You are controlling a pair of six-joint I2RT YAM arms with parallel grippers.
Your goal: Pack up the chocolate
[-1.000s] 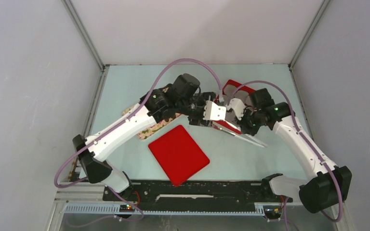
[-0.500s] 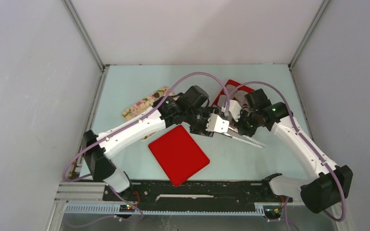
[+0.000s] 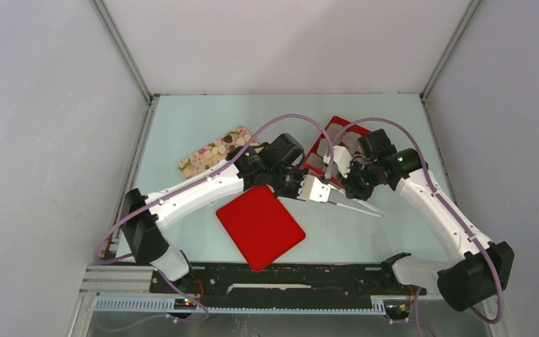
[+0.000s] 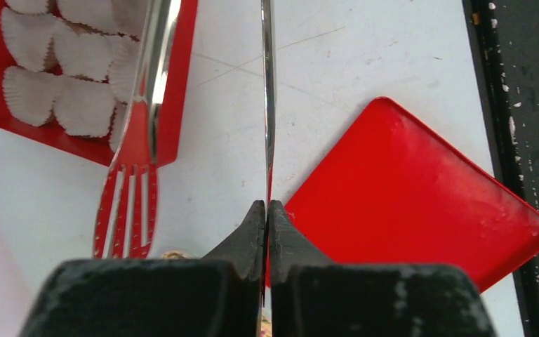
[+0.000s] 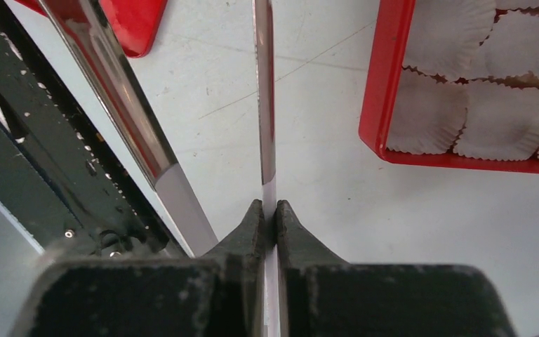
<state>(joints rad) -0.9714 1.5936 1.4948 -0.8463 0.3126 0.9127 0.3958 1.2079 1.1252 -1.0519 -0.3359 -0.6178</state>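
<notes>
The chocolate lies as small dark and pale lumps on the flower-print tray at the back left. Metal tongs hang over the table's middle. My left gripper is shut on one thin blade of the tongs; their slotted blade hangs to its left. My right gripper is shut on a blade too, and the other blade slants to its left. The tong tips hold nothing that I can see.
A red box lined with white paper cups stands behind the grippers. Its flat red lid lies on the near side. Grey walls close in the table.
My left arm swung from over the flower tray toward the near side, uncovering the tray, and its gripper closed on a tong blade. The right arm hardly moved.
</notes>
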